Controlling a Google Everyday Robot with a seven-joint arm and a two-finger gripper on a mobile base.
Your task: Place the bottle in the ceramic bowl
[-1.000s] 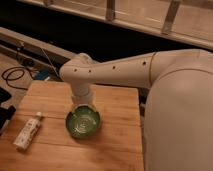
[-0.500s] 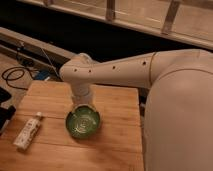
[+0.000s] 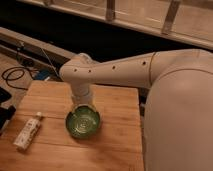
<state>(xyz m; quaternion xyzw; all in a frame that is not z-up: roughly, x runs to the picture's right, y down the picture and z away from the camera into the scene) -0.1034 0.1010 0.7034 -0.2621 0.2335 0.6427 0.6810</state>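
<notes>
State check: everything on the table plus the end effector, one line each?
bottle: lying on its side on the wooden table, left of the bowl, apart from it, not grasped.
ceramic bowl: upright, nothing in it.
end effector: pointing down over the bowl's far rim, away from the bottle.

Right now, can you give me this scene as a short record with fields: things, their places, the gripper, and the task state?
bottle: white, lying on the wooden table, left of the bowl, not touching it
ceramic bowl: green, upright, no bottle inside
gripper: at the end of the white arm, pointing down over the bowl's far rim
task state: bottle not yet picked up
</notes>
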